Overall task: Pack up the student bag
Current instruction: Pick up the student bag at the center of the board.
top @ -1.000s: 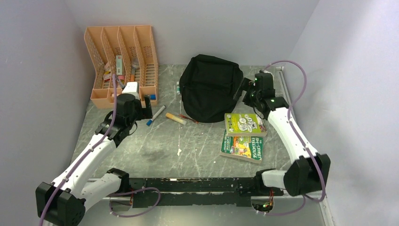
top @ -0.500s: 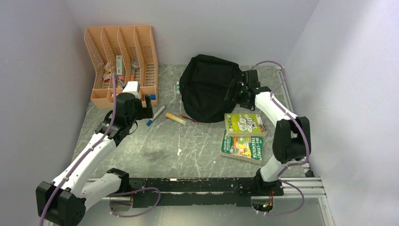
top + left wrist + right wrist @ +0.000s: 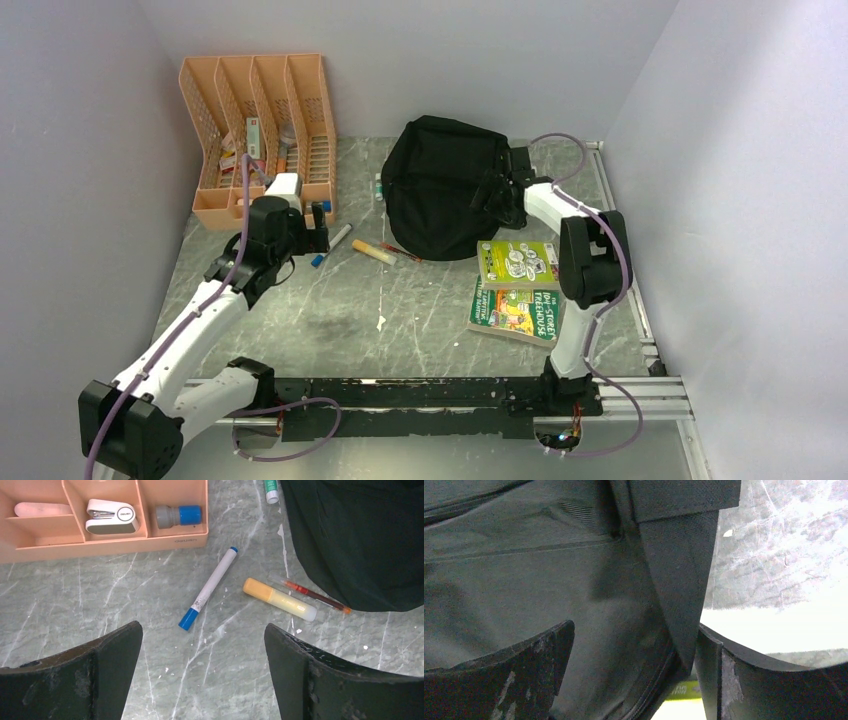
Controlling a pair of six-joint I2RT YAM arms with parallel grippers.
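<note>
The student bag (image 3: 440, 185), black and rounded, lies on the marble-patterned tabletop (image 3: 400, 310) in the upper centre of the top view. At its right edge is the right gripper (image 3: 634, 675), spread wide, with a black strap and the bag's fabric hanging between its fingers.

Lower right of the bag lie two books. The nearer one (image 3: 515, 310) has a cover reading "STOREY TREEHOUSE", and a green one (image 3: 518, 264) overlaps its far edge.

In the upper left stands the orange mesh desk organiser (image 3: 255, 130). In the left wrist view, its low front tray holds a white stapler (image 3: 111, 516) in the middle compartment, with a small logo that may say "deli". A grey tube with a blue cap (image 3: 177, 515) lies in the compartment to the right.

The left gripper (image 3: 202, 675) hangs wide open over a white marker with blue caps (image 3: 209, 587). To the marker's right are a yellow highlighter (image 3: 279, 599) and, touching the bag's edge, a red pen (image 3: 312, 594).
</note>
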